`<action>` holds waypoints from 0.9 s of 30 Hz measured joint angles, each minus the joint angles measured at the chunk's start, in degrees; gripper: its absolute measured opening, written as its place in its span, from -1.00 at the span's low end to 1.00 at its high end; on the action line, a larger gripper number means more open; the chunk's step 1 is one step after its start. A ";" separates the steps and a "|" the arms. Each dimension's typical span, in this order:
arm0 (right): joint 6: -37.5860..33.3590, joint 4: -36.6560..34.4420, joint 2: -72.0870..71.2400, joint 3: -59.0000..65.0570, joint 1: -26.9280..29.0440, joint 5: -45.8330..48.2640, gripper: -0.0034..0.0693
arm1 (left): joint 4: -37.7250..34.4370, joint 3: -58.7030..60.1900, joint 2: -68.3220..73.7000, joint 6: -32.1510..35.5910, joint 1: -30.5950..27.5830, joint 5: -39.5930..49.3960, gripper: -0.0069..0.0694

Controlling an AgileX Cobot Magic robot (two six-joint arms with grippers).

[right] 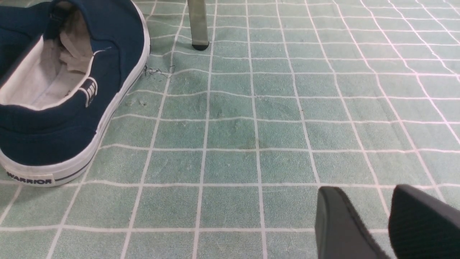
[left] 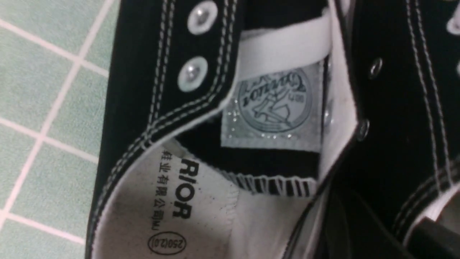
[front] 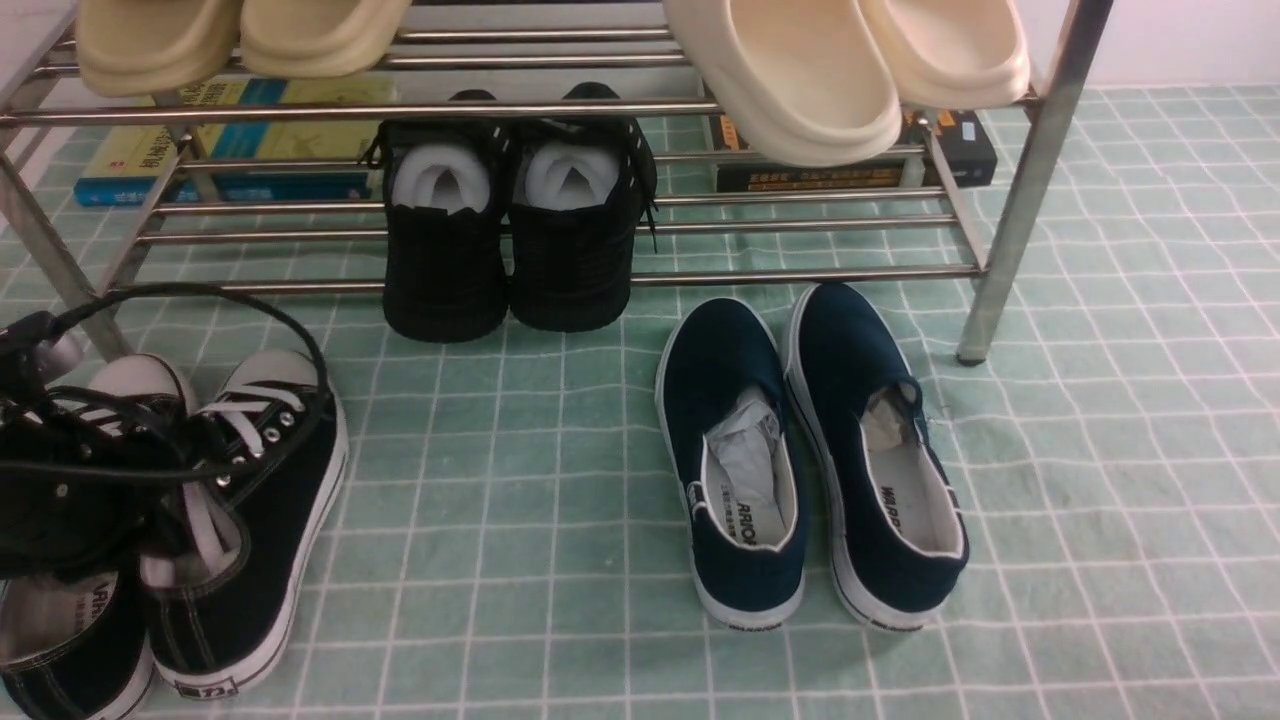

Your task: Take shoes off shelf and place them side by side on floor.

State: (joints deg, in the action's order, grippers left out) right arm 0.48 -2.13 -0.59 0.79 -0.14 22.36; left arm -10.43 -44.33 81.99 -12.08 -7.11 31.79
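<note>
The two black canvas shoes with white laces and toe caps stand side by side on the pale green gridded floor at the near left, toes towards the shelf. My left gripper is down over their openings. In the left wrist view one dark finger reaches into the right shoe and the other is between the shoes, and the gripper is closing on the right shoe's inner collar. My right gripper hovers low over bare floor, open and empty, and does not show in the front view.
All-black shoes with white stuffing sit on the shelf's lower tier. Navy slip-ons lie on the floor in the middle, one of them near my right gripper. Cream slippers fill the top tier. Books lie behind. A shelf leg stands at the right.
</note>
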 joint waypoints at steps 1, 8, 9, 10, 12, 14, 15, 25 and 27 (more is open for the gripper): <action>0.00 0.00 0.00 0.00 0.00 0.00 -0.25 | 0.00 0.00 0.06 0.12 0.00 0.00 -0.55; 0.00 0.00 0.00 0.00 0.00 0.00 -0.25 | -0.30 -2.33 -1.02 0.58 0.00 3.19 -0.05; 0.00 0.00 0.00 0.00 0.00 0.00 -0.25 | -0.35 -2.89 -1.74 0.87 0.00 4.43 0.01; 0.00 0.00 0.00 0.00 0.00 0.00 -0.25 | -0.35 -3.68 -2.50 1.11 0.00 5.77 0.05; 0.00 0.00 0.00 0.00 0.00 0.00 -0.25 | -0.29 -5.56 -5.23 1.83 0.00 8.73 0.11; 0.00 0.00 0.00 0.00 0.00 0.00 -0.25 | -0.17 -7.65 -7.90 3.15 0.00 12.07 0.11; 0.00 0.00 0.00 0.00 0.00 0.00 -0.25 | -0.18 -8.65 -9.57 4.15 0.00 13.93 0.10; 0.00 0.00 0.00 0.00 0.00 0.00 -0.25 | -1.64 -8.11 -29.00 15.37 0.00 30.58 -0.59; 0.00 0.00 0.00 0.00 0.00 0.00 -0.25 | -3.00 -6.08 -32.99 17.26 0.00 31.83 -0.72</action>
State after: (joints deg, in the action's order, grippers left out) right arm 0.48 -2.13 -0.59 0.79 -0.14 22.36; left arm -13.43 -50.41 49.00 5.17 -7.11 63.62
